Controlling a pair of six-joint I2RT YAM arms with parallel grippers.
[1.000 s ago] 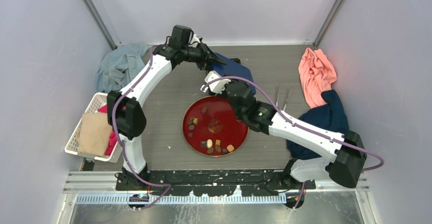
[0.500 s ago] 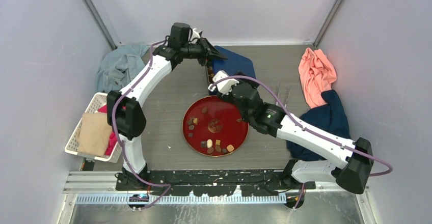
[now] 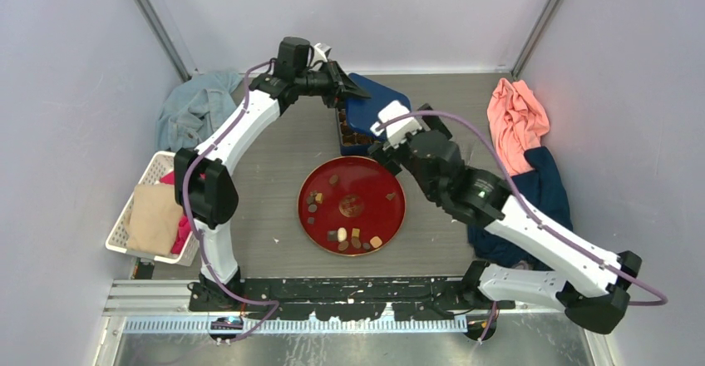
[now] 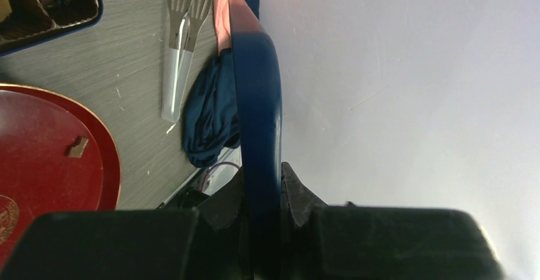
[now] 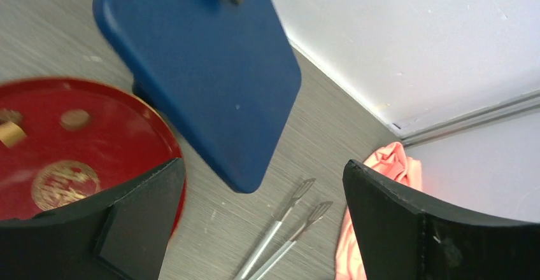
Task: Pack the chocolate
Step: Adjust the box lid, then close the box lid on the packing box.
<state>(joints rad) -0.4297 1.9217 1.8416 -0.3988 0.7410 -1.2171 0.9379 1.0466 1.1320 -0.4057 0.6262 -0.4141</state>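
Observation:
Several small chocolate pieces (image 3: 341,234) lie scattered on the red plate (image 3: 374,220) in mid-table; one tan piece (image 4: 78,146) and a round one (image 5: 75,118) show in the wrist views. Behind the plate is the dark blue box (image 3: 353,137), with brown compartments (image 4: 44,3). My left gripper (image 3: 342,90) (image 4: 261,172) is shut on the edge of the box's blue lid (image 3: 381,104) (image 4: 258,89) (image 5: 204,70) and holds it tilted up. My right gripper (image 5: 264,165) hangs wide open and empty above the table, at the lid's right front corner.
Metal tongs (image 3: 461,160) (image 5: 280,229) lie right of the box. A pink cloth (image 3: 515,121) and a navy cloth (image 3: 532,191) sit at the right. At the left are a denim cloth (image 3: 195,108) and a white basket (image 3: 125,216) of fabrics.
My right arm has drawn back from over the plate toward the right, and its gripper has opened wide. The left gripper still holds the lid, shifted slightly.

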